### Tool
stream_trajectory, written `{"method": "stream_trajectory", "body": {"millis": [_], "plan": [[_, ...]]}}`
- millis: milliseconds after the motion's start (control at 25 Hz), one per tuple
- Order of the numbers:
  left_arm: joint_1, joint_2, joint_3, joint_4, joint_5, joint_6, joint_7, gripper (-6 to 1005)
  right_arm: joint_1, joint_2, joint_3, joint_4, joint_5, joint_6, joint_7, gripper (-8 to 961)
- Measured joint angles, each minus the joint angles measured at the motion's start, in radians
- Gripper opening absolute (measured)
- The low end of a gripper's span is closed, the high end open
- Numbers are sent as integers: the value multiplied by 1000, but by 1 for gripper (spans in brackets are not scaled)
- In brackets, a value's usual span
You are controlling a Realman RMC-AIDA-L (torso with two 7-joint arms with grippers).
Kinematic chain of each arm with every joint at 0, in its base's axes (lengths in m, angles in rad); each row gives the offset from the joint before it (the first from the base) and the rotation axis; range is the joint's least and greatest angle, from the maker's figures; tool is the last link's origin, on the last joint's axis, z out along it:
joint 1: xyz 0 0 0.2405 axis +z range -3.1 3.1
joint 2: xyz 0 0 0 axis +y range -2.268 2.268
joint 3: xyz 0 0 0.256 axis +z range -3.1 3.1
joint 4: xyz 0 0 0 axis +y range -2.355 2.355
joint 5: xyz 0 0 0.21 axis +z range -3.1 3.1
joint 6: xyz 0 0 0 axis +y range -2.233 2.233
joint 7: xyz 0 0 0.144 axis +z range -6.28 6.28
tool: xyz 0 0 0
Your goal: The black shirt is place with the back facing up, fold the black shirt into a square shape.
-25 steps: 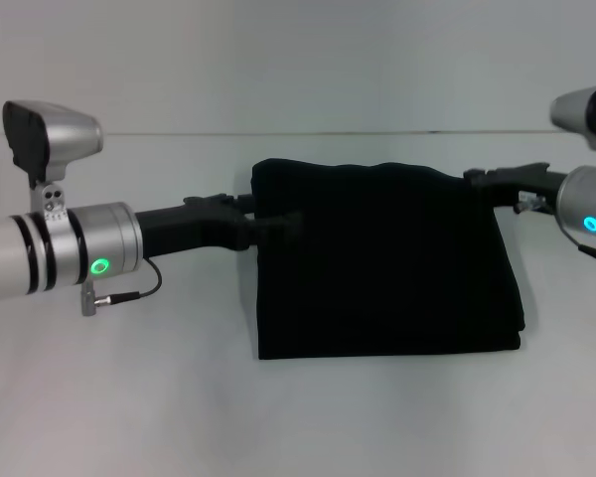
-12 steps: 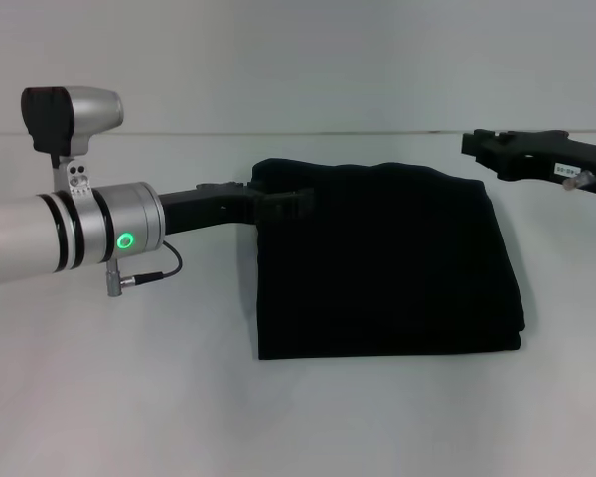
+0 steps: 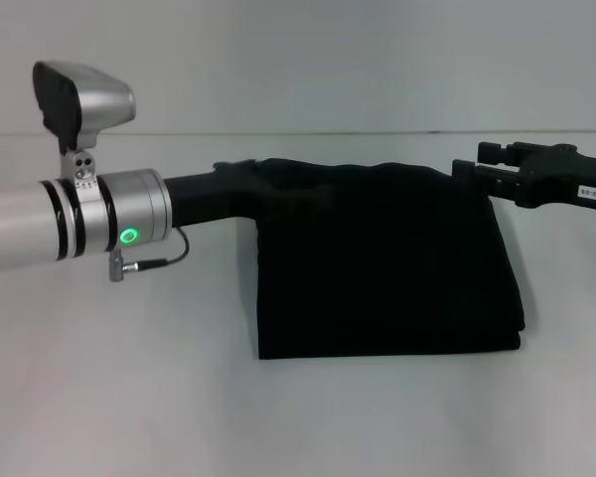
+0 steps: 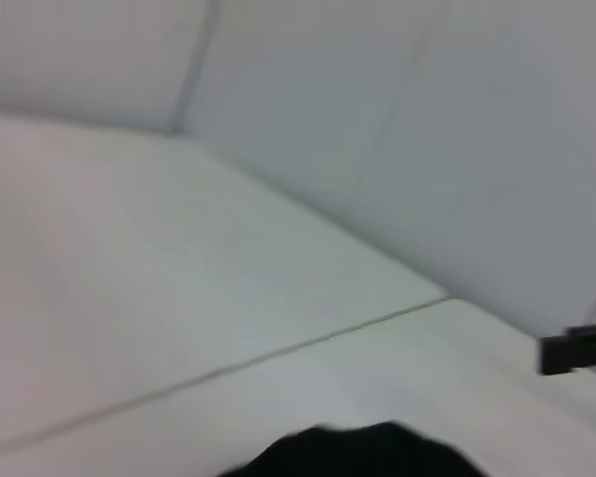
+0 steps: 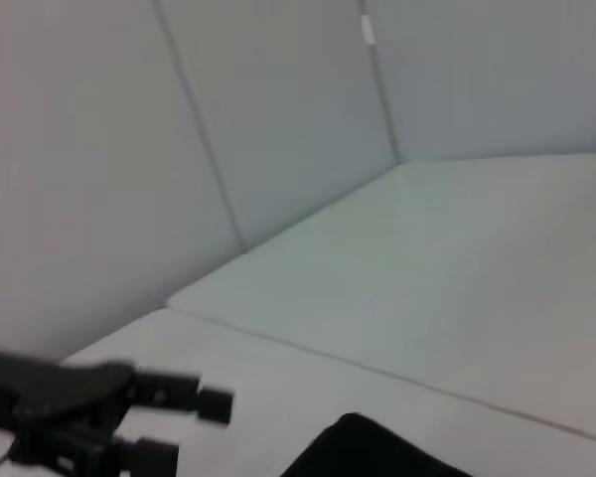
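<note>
- Near: bare white desk (image 3: 129,397) in front of the fold; nothing else on it there.
- Black shirt (image 3: 387,263) lies mid-desk, folded into a squarish stack. Near edge straight, layered edges showing at the near right corner. No lettering visible on the upper face.
- Left arm comes in from the left, silver wrist with a green light. Left pincer (image 3: 288,189) sits at the shirt's far left corner, black against black cloth; its fingers are parted; cannot tell whether it touches the fabric.
- Right pincer (image 3: 469,169) is at the shirt's far right corner, just beside the far edge and seemingly raised off it. Its two fingers stand a narrow gap apart, with nothing between them.
- Left wrist view: a dark hump of shirt at the frame edge, the other pincer's tips at the side.
- Right wrist view: shirt corner near, the left pincer beside it over the desk.
- Far: pale wall panels (image 3: 298,60) behind the desk's back edge.
</note>
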Motion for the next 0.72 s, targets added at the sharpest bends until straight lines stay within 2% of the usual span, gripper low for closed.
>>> {"method": "stream_trajectory", "body": {"millis": [120, 160, 280, 360, 600, 720], "plan": [[0, -6, 0, 26, -27, 53, 114, 920, -12, 1, -9, -57, -31, -24, 3, 479], [8, -16, 0, 46, -63, 69, 210, 920, -13, 3, -10, -77, -51, -26, 10, 499], [17, -22, 3, 58, -89, 71, 276, 920, 3, 9, -11, -130, -141, -23, 70, 562], [19, -22, 15, 61, -94, 71, 309, 920, 11, 8, -11, -138, -164, -23, 88, 808], [41, -15, 122, 132, -48, 77, 323, 920, 82, -1, -12, -167, -296, -60, 139, 931], [54, -19, 143, 194, 11, 123, 304, 920, 114, -1, -12, -165, -319, -71, 132, 930]]}}
